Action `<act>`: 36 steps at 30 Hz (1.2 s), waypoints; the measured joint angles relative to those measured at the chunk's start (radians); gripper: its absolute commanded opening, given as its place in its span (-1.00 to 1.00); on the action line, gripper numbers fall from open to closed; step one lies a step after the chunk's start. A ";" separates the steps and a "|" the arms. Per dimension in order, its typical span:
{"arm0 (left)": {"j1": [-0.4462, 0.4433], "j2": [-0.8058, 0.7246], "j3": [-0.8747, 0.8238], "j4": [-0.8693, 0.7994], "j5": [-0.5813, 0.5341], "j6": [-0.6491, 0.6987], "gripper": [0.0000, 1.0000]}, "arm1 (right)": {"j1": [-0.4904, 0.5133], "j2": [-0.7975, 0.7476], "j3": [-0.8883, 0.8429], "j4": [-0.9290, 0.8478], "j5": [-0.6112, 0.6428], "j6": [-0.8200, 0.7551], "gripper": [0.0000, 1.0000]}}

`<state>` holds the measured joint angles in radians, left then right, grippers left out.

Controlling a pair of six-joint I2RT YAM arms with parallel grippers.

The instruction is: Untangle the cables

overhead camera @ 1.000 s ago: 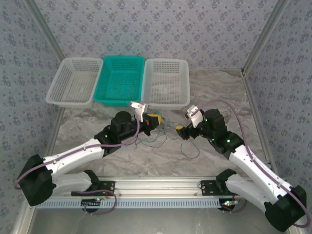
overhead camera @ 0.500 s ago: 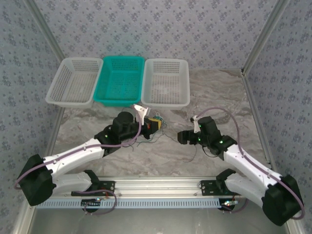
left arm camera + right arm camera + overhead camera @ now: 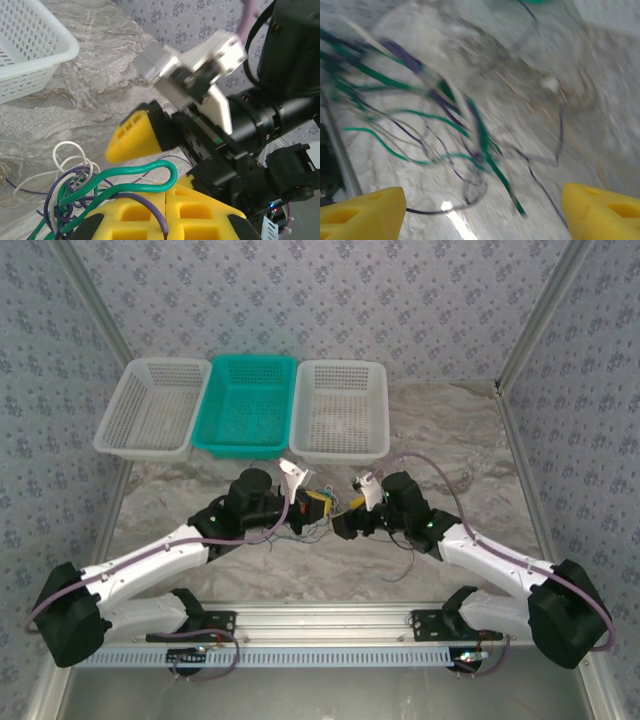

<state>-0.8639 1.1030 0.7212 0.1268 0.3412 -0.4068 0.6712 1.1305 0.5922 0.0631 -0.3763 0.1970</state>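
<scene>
Soft, even overhead light — the top view is sharp, with faint shadows on the table (image 3: pixel 450 430). The right wrist view is smeared by motion, the cables (image 3: pixel 485 145) streaking past a small glare spot.

1. three perforated plastic baskets sit side by side across the upper middle of the top view, rims touching: a white basket (image 3: pixel 150 410) at left, a teal basket (image 3: pixel 250 405) in the middle, a second white basket (image 3: pixel 342 410) at right.
2. they rest on a grey marbled table top (image 3: pixel 470 440).
3. patterned wallpaper (image 3: pixel 300 300) covers the back and both sides.
4. a metal post (image 3: pixel 540 320) slants through the upper right corner.
5. a silver rail (image 3: pixel 320 618) runs along the bottom.
6. in the left wrist view, a white basket's corner fills the upper left.
</scene>
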 measured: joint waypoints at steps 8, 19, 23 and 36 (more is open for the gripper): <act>0.003 -0.006 0.021 0.001 0.107 0.030 -1.00 | 0.027 0.093 0.083 0.077 -0.026 -0.192 0.20; 0.089 -0.195 0.021 -0.072 0.049 0.002 -1.00 | 0.053 0.183 0.061 0.267 0.111 -0.126 -0.84; 0.197 -0.307 0.046 -0.208 -0.013 -0.028 -1.00 | 0.048 0.185 0.013 0.346 0.193 -0.053 -0.76; 0.446 -0.516 0.201 -0.216 -0.089 -0.142 -1.00 | -0.051 0.193 -0.143 0.156 0.380 0.062 -0.72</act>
<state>-0.4175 0.5869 0.9218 -0.0891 0.2527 -0.5491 0.6205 1.3239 0.4492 0.2188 0.0040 0.2588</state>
